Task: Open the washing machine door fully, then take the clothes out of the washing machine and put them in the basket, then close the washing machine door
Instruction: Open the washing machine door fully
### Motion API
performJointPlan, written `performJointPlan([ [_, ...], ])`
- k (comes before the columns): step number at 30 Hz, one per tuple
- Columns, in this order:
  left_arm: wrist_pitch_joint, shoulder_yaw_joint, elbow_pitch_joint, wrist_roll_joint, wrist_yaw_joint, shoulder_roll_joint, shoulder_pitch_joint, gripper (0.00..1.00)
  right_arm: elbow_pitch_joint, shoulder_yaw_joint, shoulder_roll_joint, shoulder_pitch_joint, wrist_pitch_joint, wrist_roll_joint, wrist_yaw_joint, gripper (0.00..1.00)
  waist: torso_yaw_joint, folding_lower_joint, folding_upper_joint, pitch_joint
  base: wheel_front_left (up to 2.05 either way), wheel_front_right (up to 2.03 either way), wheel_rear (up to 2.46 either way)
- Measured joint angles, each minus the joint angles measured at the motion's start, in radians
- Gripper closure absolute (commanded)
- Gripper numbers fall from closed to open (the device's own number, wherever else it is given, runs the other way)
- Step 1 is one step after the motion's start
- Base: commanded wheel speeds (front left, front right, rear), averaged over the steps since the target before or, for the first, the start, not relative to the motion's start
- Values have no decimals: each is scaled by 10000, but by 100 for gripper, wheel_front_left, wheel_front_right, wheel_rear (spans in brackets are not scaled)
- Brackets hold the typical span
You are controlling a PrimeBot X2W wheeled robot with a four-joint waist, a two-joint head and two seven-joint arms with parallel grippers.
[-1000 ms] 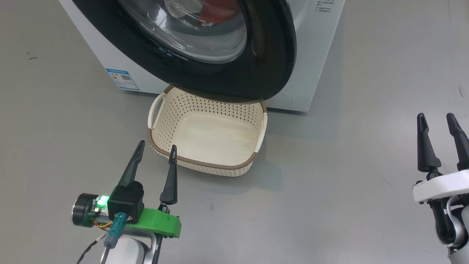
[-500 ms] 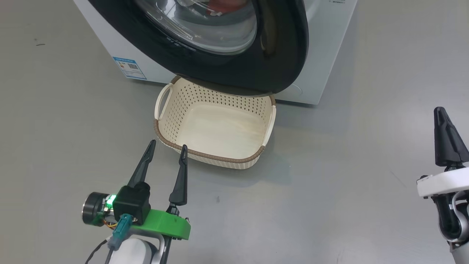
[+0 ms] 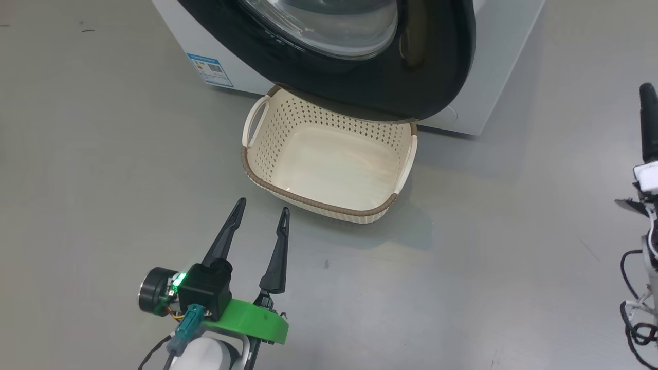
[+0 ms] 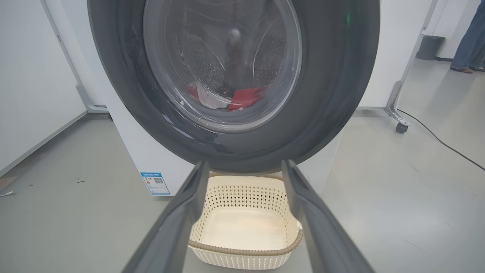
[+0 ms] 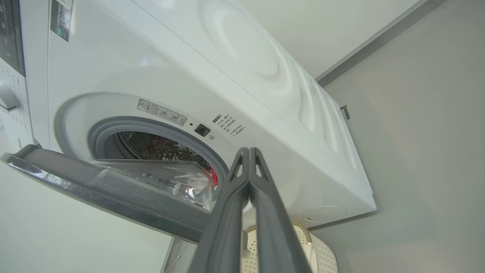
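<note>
Looking first at the door [image 3: 442,77], we saw it swung partway out from the machine [image 3: 496,61]. Its black rim hung over the far end of the basket [image 3: 318,204]. The basket sat on the floor [image 3: 103,154], just in front of the machine. Through the glass, in the left wrist view, we made out the clothes [image 4: 242,99], red and white, lying low in the drum. From the right wrist view the door stood clear of the grey seal [image 5: 94,132], with the perforated drum showing behind it.

Our left gripper [image 3: 263,205] hovered low at the lower left of the head view. Its forearm rose from the bottom edge, and its fingers pointed up and slightly right toward the basket's near rim, near it but apart. The fingers were spread wide with nothing between them, and in the wrist view they framed the basket and the door's lower edge.

Our right gripper [image 3: 649,103] stood upright at the far right of the head view, well apart from the basket. Its fingers were pressed together along their length, gripping nothing. In its own view they pointed at the machine's front beside the door's free edge. We could not tell whether the tips touched anything.
</note>
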Motion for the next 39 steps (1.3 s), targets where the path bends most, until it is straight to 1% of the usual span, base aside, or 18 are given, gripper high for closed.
performJointPlan([
  [4,0,-132,-127,-117,0,-2,-7,0,21,-144,-284,-610,941,771,0,100,234,0,0,166,0,0,0],
  [8,0,-192,-290,-157,2,-2,-18,0,2,-184,-290,-1362,1822,1649,-86,100,442,0,0,386,0,0,0],
  [10,0,-255,-330,-205,0,-2,-48,0,-2,-270,-286,-1755,2186,2079,-332,100,533,0,0,506,0,0,0],
  [14,0,-347,-418,-240,0,-2,-102,0,4,-301,-347,-2391,2828,2520,-694,100,714,0,0,744,0,0,0],
  [21,0,-351,-568,-284,0,-6,-239,0,138,-295,-621,-3180,3611,2801,-1289,100,1009,0,0,1089,0,0,0],
  [22,0,-347,-587,-284,0,-6,-248,0,171,-276,-621,-3253,3726,2872,-1304,100,1048,0,0,1130,0,0,0],
  [27,0,-337,-629,-286,2,-8,-257,0,282,-173,-554,-3581,4282,3348,-1641,100,1215,0,0,1298,0,0,0],
  [32,0,-336,-639,-286,2,-10,-258,0,359,-10,-437,-3835,4771,3699,-1739,100,1303,0,0,1373,0,0,0],
  [36,0,-351,-650,-286,0,-10,-258,0,368,0,-186,-4023,5154,4253,-1908,100,1339,0,0,1402,0,0,0],
  [37,0,-353,-652,-286,0,-10,-258,0,368,46,-180,-4058,5246,4261,-1912,100,1348,0,0,1409,0,0,0],
  [39,0,-362,-662,-286,0,-12,-258,0,378,90,-199,-4087,5436,4330,-2025,100,1367,0,0,1422,0,0,0],
])
